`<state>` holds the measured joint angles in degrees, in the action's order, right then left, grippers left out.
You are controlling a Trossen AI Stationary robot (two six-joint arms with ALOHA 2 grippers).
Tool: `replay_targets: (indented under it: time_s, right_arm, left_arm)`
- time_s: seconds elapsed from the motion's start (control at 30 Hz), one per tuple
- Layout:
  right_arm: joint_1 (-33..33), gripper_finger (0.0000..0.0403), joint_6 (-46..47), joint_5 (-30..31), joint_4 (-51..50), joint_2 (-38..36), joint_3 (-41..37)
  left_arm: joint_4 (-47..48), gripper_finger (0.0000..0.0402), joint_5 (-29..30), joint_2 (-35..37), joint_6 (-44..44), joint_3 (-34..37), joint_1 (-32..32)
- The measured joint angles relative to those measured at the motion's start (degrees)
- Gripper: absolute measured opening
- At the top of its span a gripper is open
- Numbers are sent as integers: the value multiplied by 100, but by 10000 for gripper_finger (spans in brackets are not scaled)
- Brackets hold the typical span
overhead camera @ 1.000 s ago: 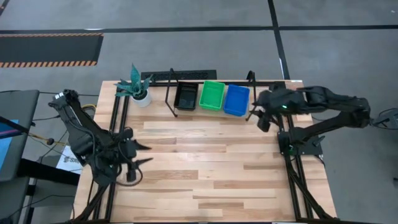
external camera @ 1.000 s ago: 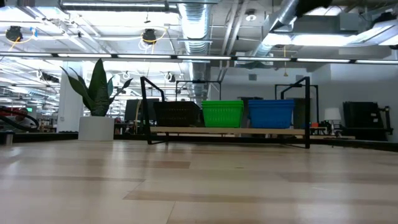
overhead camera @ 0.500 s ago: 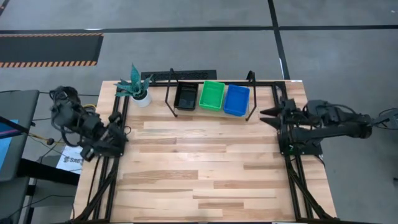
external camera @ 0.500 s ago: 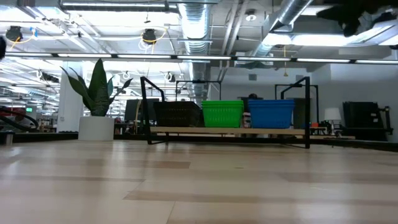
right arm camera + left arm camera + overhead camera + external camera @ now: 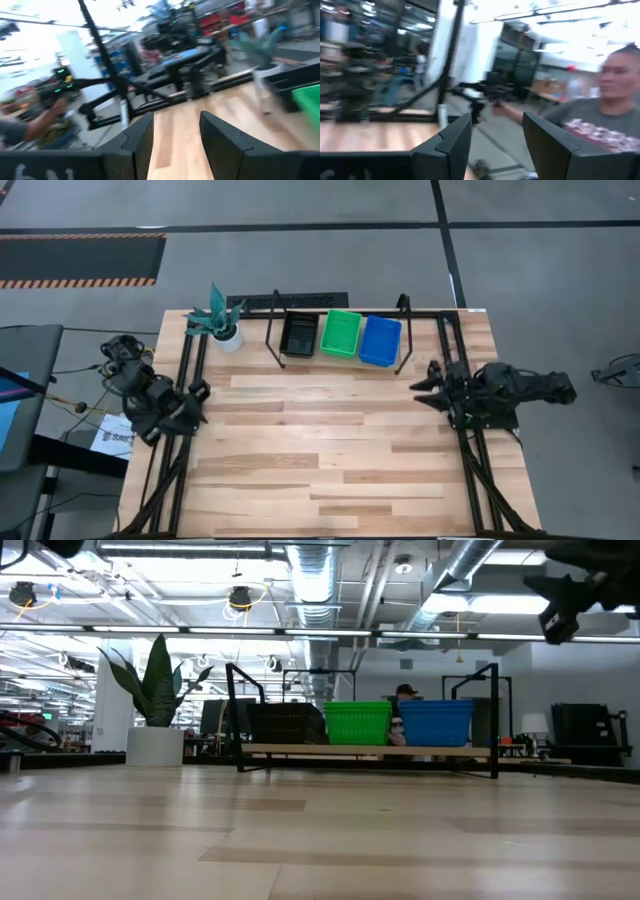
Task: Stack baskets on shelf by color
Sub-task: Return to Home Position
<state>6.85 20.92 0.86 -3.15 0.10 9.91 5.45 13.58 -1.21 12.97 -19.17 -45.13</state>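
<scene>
The shelf [image 5: 404, 330] stands at the table's far edge, a thin black rod rack with a light board [image 5: 365, 751]. On the board, side by side, sit the black baskets [image 5: 299, 334], the green baskets [image 5: 340, 333] and the blue baskets [image 5: 380, 340]. In the low view they show as black [image 5: 285, 723], green [image 5: 357, 723] and blue [image 5: 436, 722]; how many are in each pile I cannot tell. My left gripper [image 5: 197, 392] [image 5: 497, 120] is open at the table's left edge. My right gripper [image 5: 427, 385] [image 5: 176, 117] is open at the right edge, apart from the shelf.
A potted plant [image 5: 220, 320] [image 5: 155, 710] stands left of the shelf at the far left corner. The wooden tabletop [image 5: 330, 450] stretches between the two arms. A person in a grey shirt [image 5: 592, 120] shows beyond the table, and another person [image 5: 405, 692] shows behind the shelf.
Both arms have drawn back. My left gripper has moved from the table's near left part out to the left edge and folded in. My right gripper has moved away from the shelf's right end, toward the table's right edge and somewhat nearer. The baskets have stayed in place.
</scene>
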Motion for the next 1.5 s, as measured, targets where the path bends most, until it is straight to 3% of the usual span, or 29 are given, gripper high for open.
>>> replay_targets:
  time_s: [0.17,0.43,0.6,0.8,1.0,1.5]
  right_arm:
    - [488,182,-91,-233,1412,99,-916]
    - [1178,183,-958,-114,1634,118,-944]
    - [1513,179,-1459,-124,1488,140,-944]
    - [1646,181,-1645,-104,1224,135,-947]
    - [1582,183,-1663,-70,1001,134,-951]
    - [1580,182,-1295,-61,437,142,-955]
  left_arm:
    - [-29,170,40,103,-112,324,15]
    - [-143,170,58,114,-106,983,18]
    - [-444,170,258,116,-109,1524,18]
    - [-836,170,36,108,-288,1834,18]
    - [-918,170,519,93,-665,1846,20]
    - [-922,170,482,96,-665,1846,20]
